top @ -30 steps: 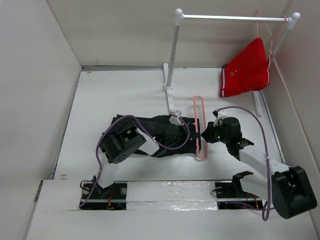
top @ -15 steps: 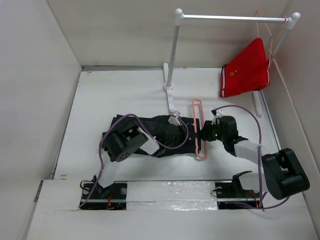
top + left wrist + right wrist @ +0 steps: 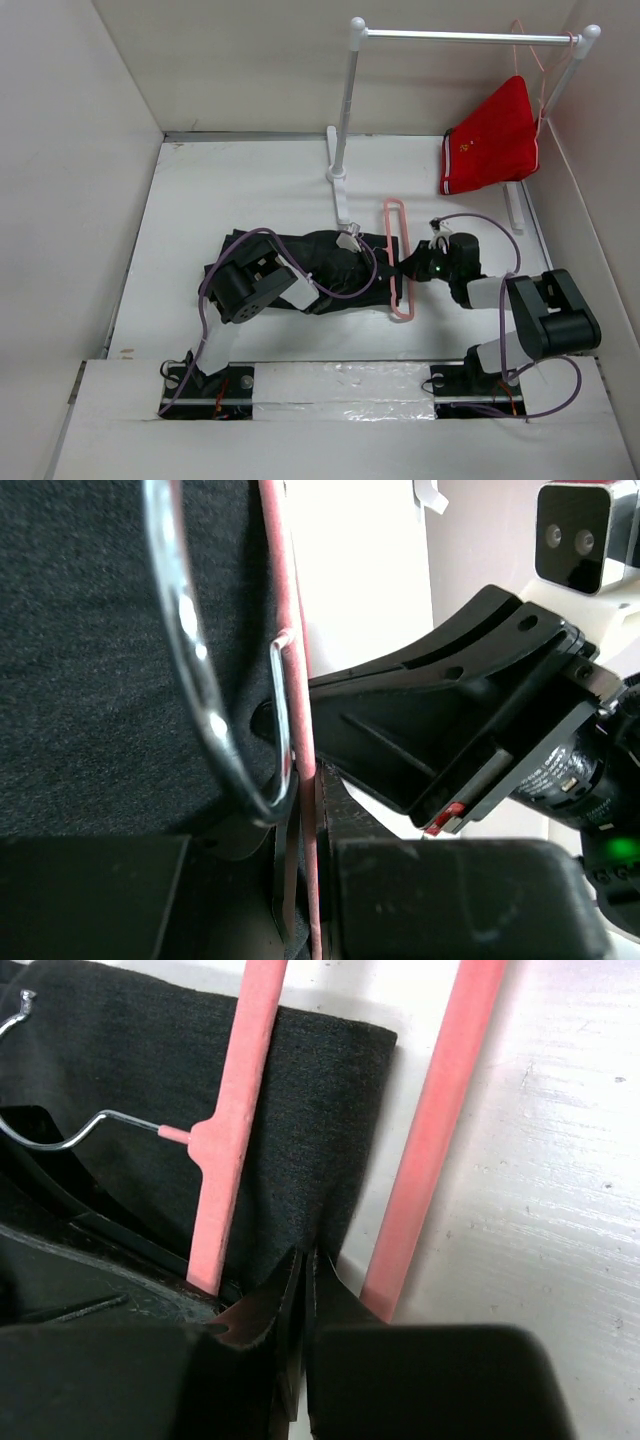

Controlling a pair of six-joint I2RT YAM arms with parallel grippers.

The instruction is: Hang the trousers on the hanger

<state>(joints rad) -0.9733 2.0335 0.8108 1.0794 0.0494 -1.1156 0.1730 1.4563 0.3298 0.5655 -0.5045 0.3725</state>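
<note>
Threading looks in hand: trousers (image 3: 320, 262) lie flat, one end under the hanger's (image 3: 437, 1120) hooked bar, stopping between its bars. The right gripper (image 3: 305, 1270) pinches that cloth edge; the left gripper (image 3: 308, 810) seems clamped on the bar. Next: draw the cloth through evenly.

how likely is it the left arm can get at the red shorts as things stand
Probably not. The shorts hang at the far right of the rail, while the left arm's fingers look shut on the hanger mid-table, and the right arm lies across the way between.
</note>
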